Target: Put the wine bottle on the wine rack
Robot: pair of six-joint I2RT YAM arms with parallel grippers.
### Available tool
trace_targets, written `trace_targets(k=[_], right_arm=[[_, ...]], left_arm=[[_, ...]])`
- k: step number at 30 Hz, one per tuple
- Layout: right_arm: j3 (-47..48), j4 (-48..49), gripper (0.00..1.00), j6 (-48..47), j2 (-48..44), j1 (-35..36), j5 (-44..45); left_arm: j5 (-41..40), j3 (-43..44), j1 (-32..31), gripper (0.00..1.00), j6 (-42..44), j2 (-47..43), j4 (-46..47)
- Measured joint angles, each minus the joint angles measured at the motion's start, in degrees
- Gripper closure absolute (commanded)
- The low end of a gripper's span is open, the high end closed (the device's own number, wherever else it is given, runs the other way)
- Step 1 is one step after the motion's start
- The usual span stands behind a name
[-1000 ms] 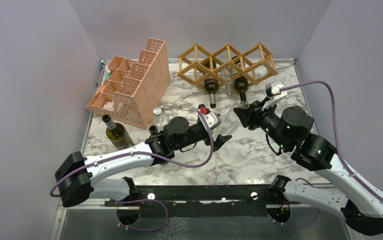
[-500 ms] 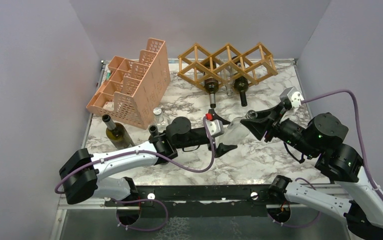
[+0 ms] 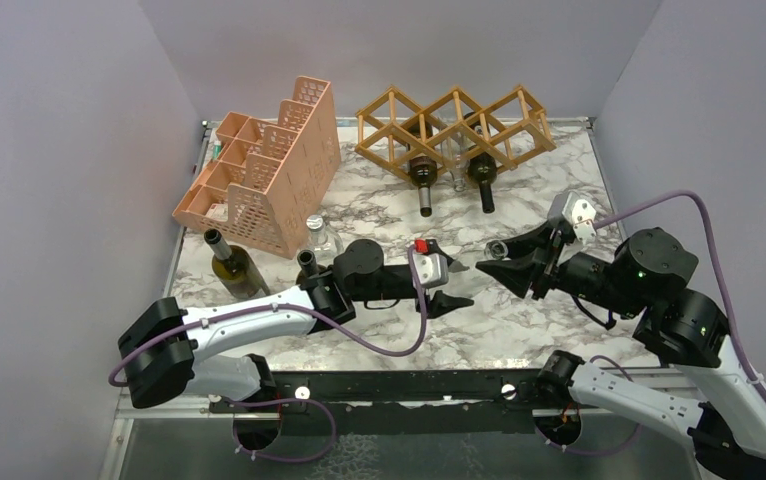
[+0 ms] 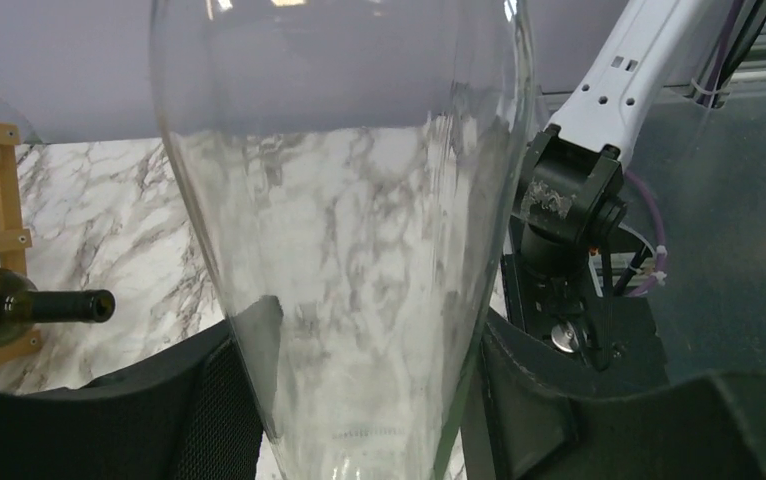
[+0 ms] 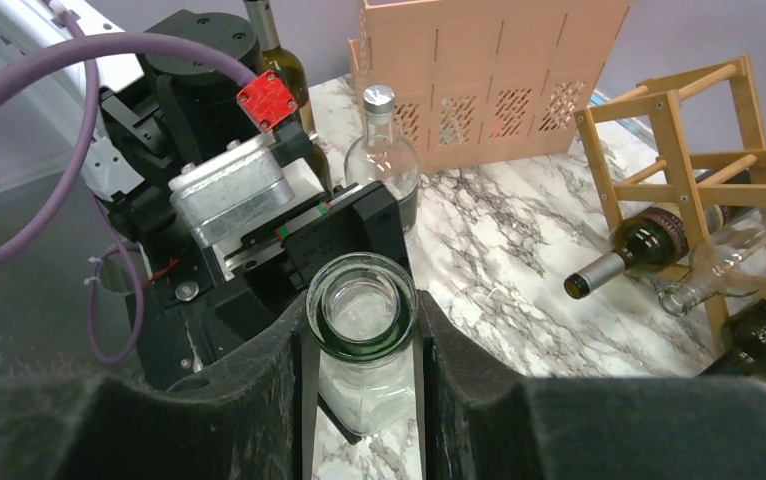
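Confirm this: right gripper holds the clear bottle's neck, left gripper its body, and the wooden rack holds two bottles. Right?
Wrong count: the wine rack holds three, two dark bottles flanking a clear racked bottle, per the top external view. Right gripper on the held bottle's neck, left gripper on its body: correct.

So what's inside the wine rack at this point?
The wine rack holds a left dark bottle, a clear bottle and a right dark bottle, necks poking out. Slats hide their bases.

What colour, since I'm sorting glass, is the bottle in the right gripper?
The bottle is clear glass; left wrist view.
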Motion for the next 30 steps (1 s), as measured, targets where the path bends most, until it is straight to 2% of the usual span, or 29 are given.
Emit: trace_targets(k=[1, 2, 4, 5, 8, 11, 17, 23, 30], right_arm=[[0.02, -0.04, 0.95, -0.02, -0.13, -0.02, -0.2], [0.02, -0.07, 0.87, -0.04, -0.28, -0.04, -0.24], [0.02, -0.22, 0.55, -0.07, -0.5, -0.04, -0.24], [0.07, -0.28, 0.44, -0.11, -0.5, -0.04, -0.22], [0.2, -1.07, 0.25, 2.12, -0.55, 0.09, -1.07], [0.24, -1.92, 0.2, 3.85, -1.33, 0.2, -1.36], [0.17, -2.34, 0.18, 7.32, -5.4, 0.33, -1.25], [0.24, -2.71, 0.18, 12.22, -6.56, 0.33, 2.14], [2.56, -8.39, 0.17, 17.79, -2.95, 0.33, 11.02]], left_arm=[[-0.04, -0.02, -0.02, 1.0, 0.44, -0.15, 0.0], [-0.13, -0.02, -0.04, 1.0, 0.68, -0.26, 0.02], [-0.55, -0.02, -0.07, 1.0, 1.6, -0.42, 0.0], [-0.92, -0.02, -0.09, 1.0, 2.23, -0.46, -0.02], [-3.15, -0.26, 0.04, 1.0, 5.75, -0.55, -0.04], [-6.84, -0.83, 0.5, 1.0, 11.13, -0.81, -0.37], [-14.14, -3.13, 0.96, 1.0, 22.75, -3.08, -1.07], [-16.68, -4.72, 0.96, 1.0, 34.8, -3.98, -1.9], [-16.33, -4.52, 0.96, 1.0, 51.43, -3.63, -5.05]])
